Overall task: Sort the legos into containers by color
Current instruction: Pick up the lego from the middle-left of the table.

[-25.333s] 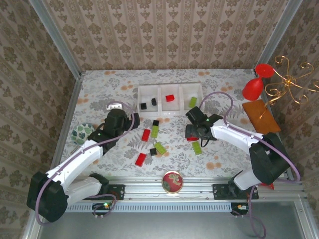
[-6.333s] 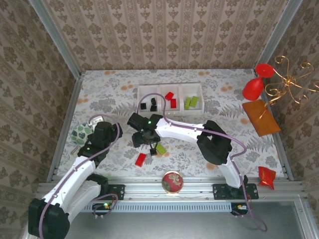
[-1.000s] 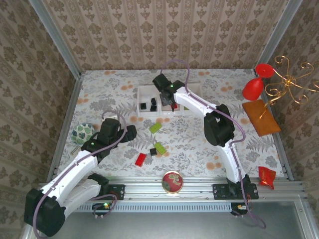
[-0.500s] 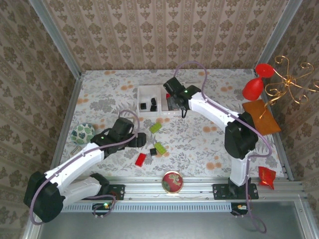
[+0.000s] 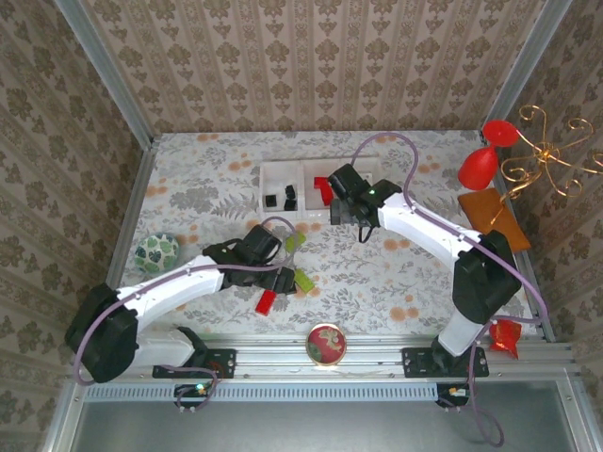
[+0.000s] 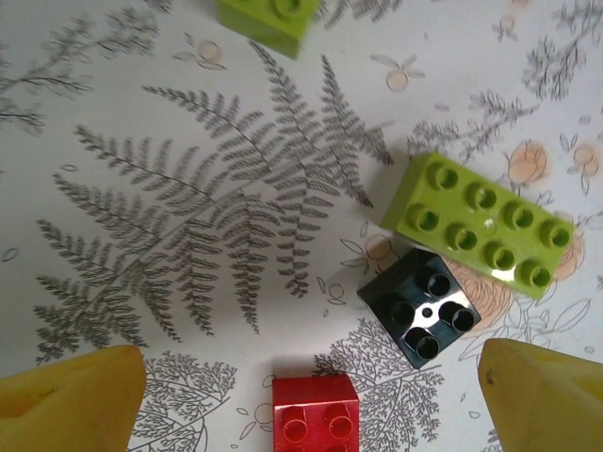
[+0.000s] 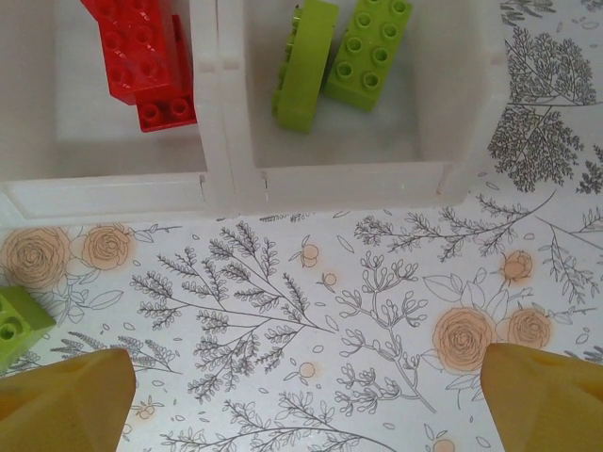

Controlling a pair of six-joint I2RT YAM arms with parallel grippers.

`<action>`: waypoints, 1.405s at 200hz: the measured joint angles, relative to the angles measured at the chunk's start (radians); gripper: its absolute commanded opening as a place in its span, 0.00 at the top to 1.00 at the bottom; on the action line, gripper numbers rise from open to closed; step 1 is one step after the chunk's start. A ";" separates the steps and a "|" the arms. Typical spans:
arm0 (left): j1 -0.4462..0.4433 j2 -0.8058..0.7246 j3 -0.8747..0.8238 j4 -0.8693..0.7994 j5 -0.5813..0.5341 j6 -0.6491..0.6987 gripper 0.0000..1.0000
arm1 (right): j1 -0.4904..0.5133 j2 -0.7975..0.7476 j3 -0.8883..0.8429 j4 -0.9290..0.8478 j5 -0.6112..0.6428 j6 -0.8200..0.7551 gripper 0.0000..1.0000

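Black cube brick (image 6: 419, 306), likely light, rigid and slick, best pinched across opposite flat walls; it lies just beside the long lime-green brick (image 6: 480, 226). Left gripper (image 6: 306, 400) hangs spread above them; right gripper (image 7: 301, 395) is spread too.

Left arm (image 5: 174, 287), right arm (image 5: 429, 231): my links are white shells, with black joint housings and black wrist blocks. Lilac cable (image 5: 396, 141) runs outside each arm, base to wrist, in loose loops. Green LED on right wrist block, another under left base mount (image 5: 203, 363). Left gripper (image 6: 309, 350), right gripper (image 7: 306, 354): finger pads (image 6: 66, 395) yellow, wedge-shaped, smooth. Screws and markings too small to read.
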 measured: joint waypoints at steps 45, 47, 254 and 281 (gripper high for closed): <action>-0.043 0.079 0.047 -0.016 -0.001 0.068 0.09 | -0.005 -0.045 -0.044 0.002 0.000 0.025 0.00; -0.045 0.080 0.047 -0.016 -0.001 0.070 0.10 | -0.005 -0.048 -0.047 0.002 0.000 0.026 0.00; -0.091 0.331 0.131 -0.013 0.028 0.169 0.45 | -0.032 -0.117 -0.092 0.002 0.002 0.050 0.00; -0.091 0.335 0.134 -0.013 0.020 0.169 0.49 | -0.032 -0.117 -0.092 0.002 0.002 0.050 0.00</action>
